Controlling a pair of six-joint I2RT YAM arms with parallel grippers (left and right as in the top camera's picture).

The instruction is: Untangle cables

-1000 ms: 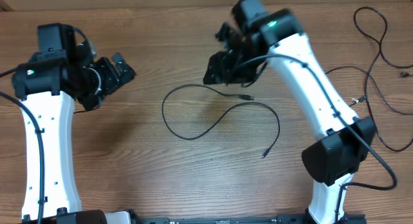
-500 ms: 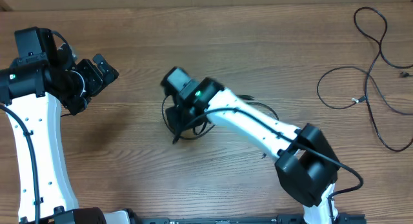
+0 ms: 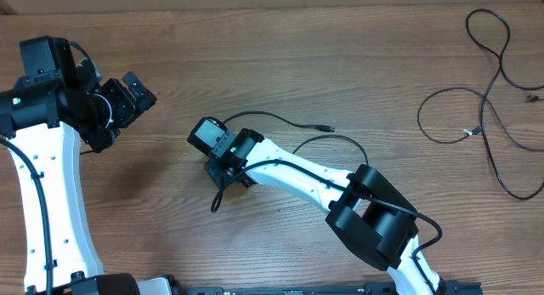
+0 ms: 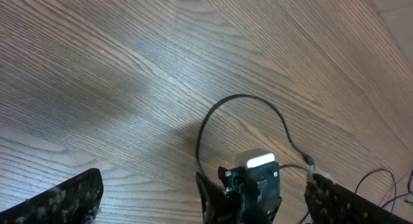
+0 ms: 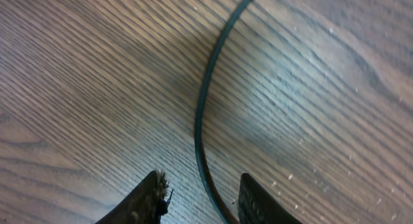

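Black thin plug-tipped cord [image 5: 198, 121] lies alone, R tool [image 5: 203, 188] closing astride it; L tool [image 3: 136, 93] released; far-right black cords [image 3: 483, 116] prob. still to sort.

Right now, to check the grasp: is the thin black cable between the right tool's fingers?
Yes, the thin black cable runs down between the right tool's open fingers.
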